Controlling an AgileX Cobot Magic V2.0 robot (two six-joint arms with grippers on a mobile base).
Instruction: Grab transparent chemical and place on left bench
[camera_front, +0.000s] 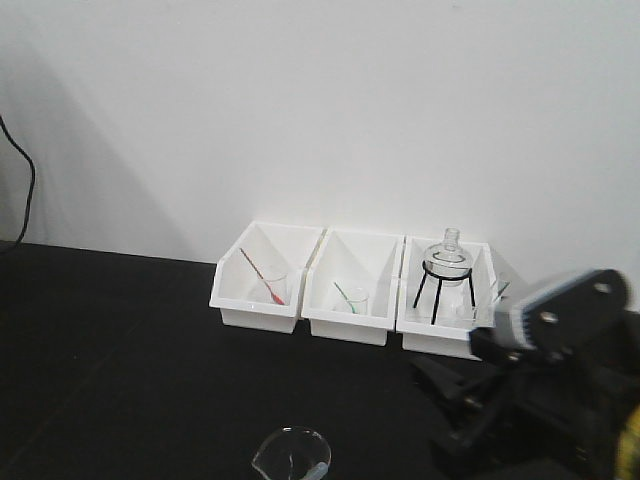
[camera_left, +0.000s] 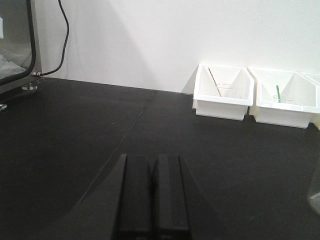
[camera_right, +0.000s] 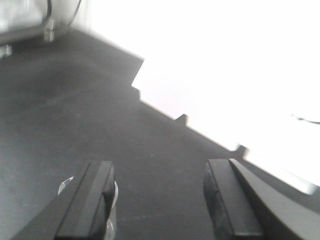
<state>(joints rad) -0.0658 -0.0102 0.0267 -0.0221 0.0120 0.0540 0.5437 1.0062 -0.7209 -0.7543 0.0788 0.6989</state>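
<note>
Transparent chemical (camera_front: 318, 468) stands tilted inside clear beaker (camera_front: 290, 455) on the black counter (camera_front: 120, 360), well in front of the three white bins (camera_front: 350, 300). Right gripper (camera_right: 157, 200) fingers spread apart, grasping nothing, beaker glass just beside its one finger. Left gripper (camera_left: 152, 200) fingers clenched together, empty, left of the bins.

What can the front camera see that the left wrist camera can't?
Only the front view shows the flask on a black stand in the third bin, the clear dropper in the beaker, and the right arm. Only the left wrist view shows the shut left gripper. Both show the black bench, white wall and the two other bins.
</note>
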